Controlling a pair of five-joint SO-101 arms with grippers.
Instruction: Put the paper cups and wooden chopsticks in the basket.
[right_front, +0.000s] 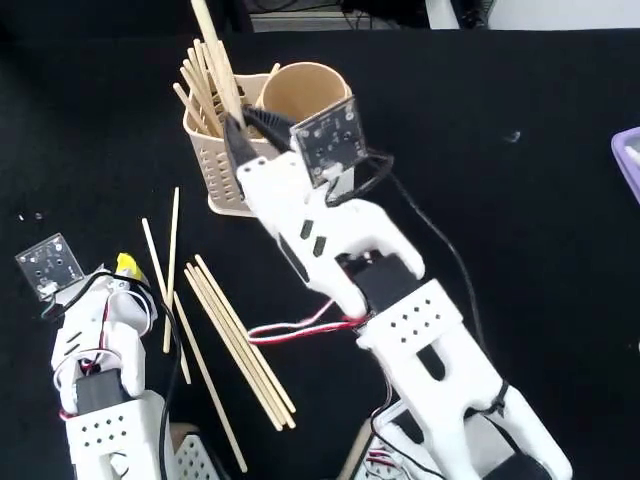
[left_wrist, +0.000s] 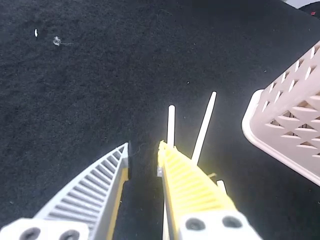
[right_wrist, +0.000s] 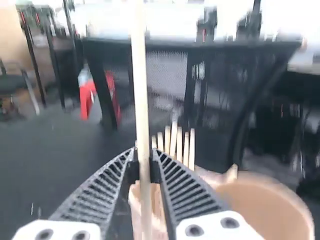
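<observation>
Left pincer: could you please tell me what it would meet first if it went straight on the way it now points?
Probably the black table, since the open left pincer tilts down at it; its yellow finger would likely touch the nearer wooden chopstick there. Depth is unclear.

Chopstick (right_wrist: 140, 75) top cut off; basket (left_wrist: 295, 120) partly cropped

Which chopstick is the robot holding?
The chopstick standing upright, pinched in the right gripper over the basket. The loose chopsticks lie flat on the table; the rest stand inside the basket.
</observation>
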